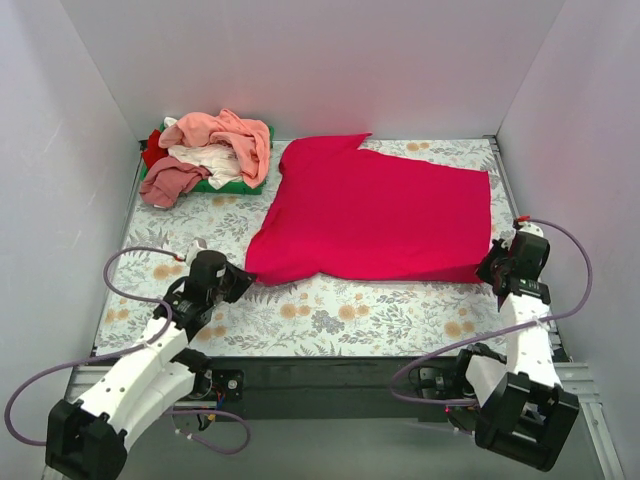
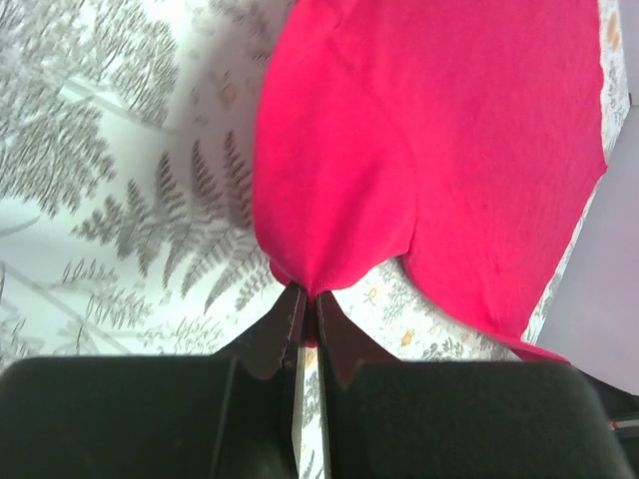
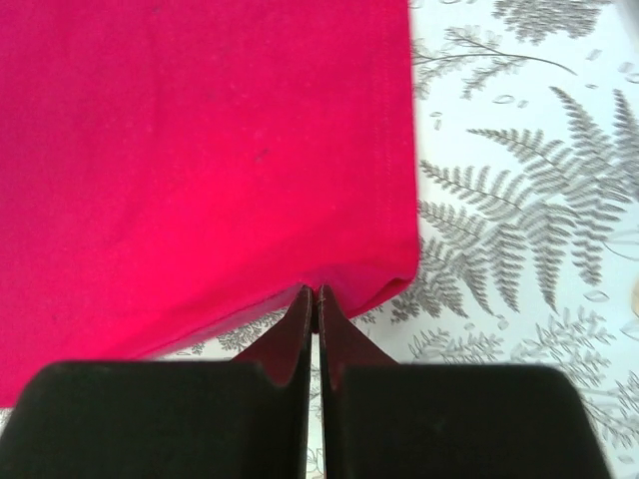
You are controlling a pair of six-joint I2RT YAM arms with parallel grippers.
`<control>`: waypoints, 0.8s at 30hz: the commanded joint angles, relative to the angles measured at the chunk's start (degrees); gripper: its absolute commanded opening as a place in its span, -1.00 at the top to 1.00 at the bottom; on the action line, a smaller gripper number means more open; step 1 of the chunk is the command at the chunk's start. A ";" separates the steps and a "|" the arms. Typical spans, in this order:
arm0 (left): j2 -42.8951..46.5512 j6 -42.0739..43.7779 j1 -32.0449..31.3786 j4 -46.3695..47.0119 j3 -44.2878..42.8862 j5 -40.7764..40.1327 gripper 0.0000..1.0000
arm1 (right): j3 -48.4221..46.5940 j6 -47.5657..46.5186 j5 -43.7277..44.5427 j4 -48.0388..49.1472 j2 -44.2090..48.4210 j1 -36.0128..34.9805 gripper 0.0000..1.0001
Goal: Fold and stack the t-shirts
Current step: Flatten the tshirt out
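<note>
A crimson-magenta t-shirt (image 1: pixel 375 210) lies spread on the floral table. My left gripper (image 1: pixel 238 277) is shut on its near left corner; in the left wrist view the gripper (image 2: pixel 311 299) pinches a tip of the crimson-magenta t-shirt (image 2: pixel 439 130). My right gripper (image 1: pixel 492 266) is shut on its near right corner; in the right wrist view the gripper (image 3: pixel 315 294) bites the hem of the crimson-magenta t-shirt (image 3: pixel 200 150). A pile of other t-shirts, salmon pink (image 1: pixel 232 133), dusty pink (image 1: pixel 168 184), white (image 1: pixel 212 160) and red (image 1: pixel 153 150), sits at the back left.
The pile rests on a green tray (image 1: pixel 236 185) at the back left corner. White walls close in the table on the left, back and right. The fern-patterned tablecloth (image 1: pixel 330 315) shows in front of the shirt.
</note>
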State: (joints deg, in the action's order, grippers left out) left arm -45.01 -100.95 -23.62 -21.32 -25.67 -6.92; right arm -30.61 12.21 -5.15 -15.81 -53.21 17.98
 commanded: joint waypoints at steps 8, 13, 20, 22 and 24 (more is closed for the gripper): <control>12.49 -6.37 -0.82 -20.06 -6.49 0.15 1.00 | -5.77 3.44 12.53 -11.69 9.53 0.39 0.97; 14.25 -6.98 -0.73 -24.12 -7.04 0.76 1.00 | -8.15 4.14 17.10 -15.65 10.93 0.30 0.97; 16.71 -8.56 -0.82 -24.20 -1.85 6.83 1.00 | -7.27 5.81 18.24 -16.88 10.76 0.30 0.91; 17.24 -9.27 -0.73 -26.57 -1.40 5.52 1.00 | -6.40 6.68 18.24 -17.49 9.88 0.30 0.81; 16.98 -9.45 -0.73 -26.93 -0.87 5.86 0.82 | -5.95 7.39 19.03 -18.64 9.36 0.39 0.78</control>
State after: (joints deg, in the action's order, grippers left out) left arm -28.58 -109.21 -24.23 -45.36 -27.00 -2.02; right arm -36.69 17.76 10.74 -33.30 -43.27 17.98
